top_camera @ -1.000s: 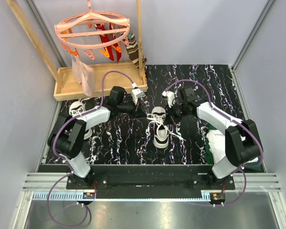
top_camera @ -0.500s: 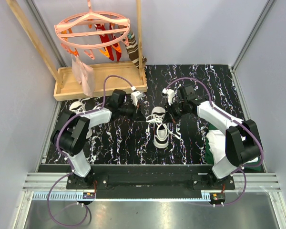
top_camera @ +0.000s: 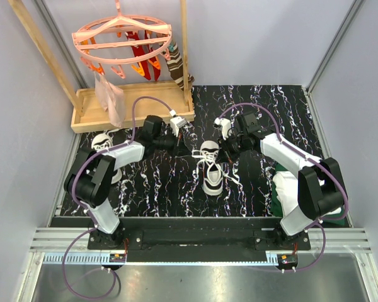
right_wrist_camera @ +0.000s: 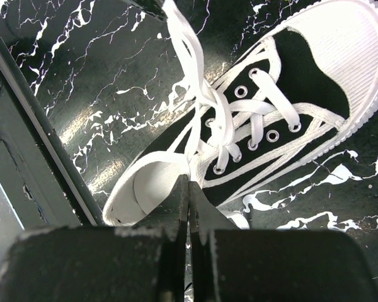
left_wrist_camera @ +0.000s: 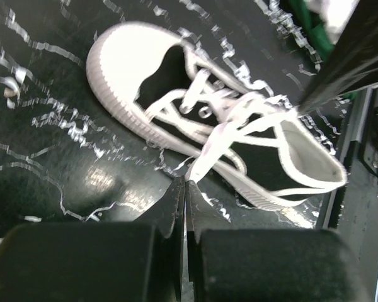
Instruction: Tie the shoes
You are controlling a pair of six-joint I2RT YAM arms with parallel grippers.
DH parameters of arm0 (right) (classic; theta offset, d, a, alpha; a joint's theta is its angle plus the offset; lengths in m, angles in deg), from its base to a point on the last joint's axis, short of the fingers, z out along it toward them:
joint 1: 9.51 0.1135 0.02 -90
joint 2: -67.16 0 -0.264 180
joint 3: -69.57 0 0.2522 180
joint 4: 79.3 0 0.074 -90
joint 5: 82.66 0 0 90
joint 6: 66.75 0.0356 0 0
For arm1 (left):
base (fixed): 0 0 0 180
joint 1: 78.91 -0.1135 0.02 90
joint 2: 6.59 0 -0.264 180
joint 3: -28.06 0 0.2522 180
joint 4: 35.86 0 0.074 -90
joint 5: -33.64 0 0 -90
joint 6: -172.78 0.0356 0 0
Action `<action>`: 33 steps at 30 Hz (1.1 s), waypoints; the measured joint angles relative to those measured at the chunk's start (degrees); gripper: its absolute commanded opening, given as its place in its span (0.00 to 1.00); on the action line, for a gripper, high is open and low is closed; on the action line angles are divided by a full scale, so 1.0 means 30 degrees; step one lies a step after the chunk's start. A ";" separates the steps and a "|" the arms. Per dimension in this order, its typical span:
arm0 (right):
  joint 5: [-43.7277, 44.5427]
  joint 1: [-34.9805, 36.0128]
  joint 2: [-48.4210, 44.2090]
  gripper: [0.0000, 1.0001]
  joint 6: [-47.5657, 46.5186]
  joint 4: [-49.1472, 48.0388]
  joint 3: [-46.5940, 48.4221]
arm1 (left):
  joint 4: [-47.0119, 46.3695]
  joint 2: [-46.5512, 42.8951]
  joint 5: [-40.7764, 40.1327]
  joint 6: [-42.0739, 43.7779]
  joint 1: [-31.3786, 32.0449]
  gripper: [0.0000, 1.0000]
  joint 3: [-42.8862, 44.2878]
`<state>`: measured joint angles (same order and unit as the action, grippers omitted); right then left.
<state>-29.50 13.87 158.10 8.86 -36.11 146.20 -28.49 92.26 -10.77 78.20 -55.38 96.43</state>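
Shoes lie well apart on your table [top_camera: 152, 184]. One shoe [top_camera: 212, 173] sits at the middle with its toe cap pointing far. The other shoe [top_camera: 101, 143] lies at the far left, partly hidden by your left arm.

Your left gripper [left_wrist_camera: 184, 187] hangs just far-left of the middle shoe, with its jaws pressed together. A lace [left_wrist_camera: 206, 151] runs from the eyelets straight to its fingertips and looks pinched there, lifted off the marble.

Your right gripper [right_wrist_camera: 188, 184] hovers at the far-right side of the same shoe, close to the toe cap in the top view. Its jaws are also pressed together, and the tips sit right over the laced tongue and the shoe's opening. You cannot tell from the wrist view whether a strand is caught between them.

The upper eyelets are crossed with lace, and loose strands trail over the shoe's right side onto the table. A white-and-green cloth [top_camera: 282, 189] lies at the near right, partly under your right arm.
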 measured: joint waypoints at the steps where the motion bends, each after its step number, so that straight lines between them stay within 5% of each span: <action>1: 0.0029 0.0000 0.0000 0.00 -0.0022 0.0000 0.0000 | -0.0109 -0.0109 0.0124 -0.0015 -0.0007 0.00 0.0000; 23: 0.0423 0.0000 0.0000 0.00 -0.0262 0.0080 -0.0058 | -0.5413 -0.1056 0.3504 -0.5144 -0.0299 0.00 0.0138; 33: 0.0474 0.0000 0.0000 0.00 -0.0095 0.0117 0.0022 | -0.3461 -0.0954 0.2055 -0.4073 -0.0627 0.00 -0.0015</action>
<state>-28.07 13.87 158.10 8.57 -35.76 146.26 -38.87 89.39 -4.61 65.99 -57.26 96.39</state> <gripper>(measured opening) 0.008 0.002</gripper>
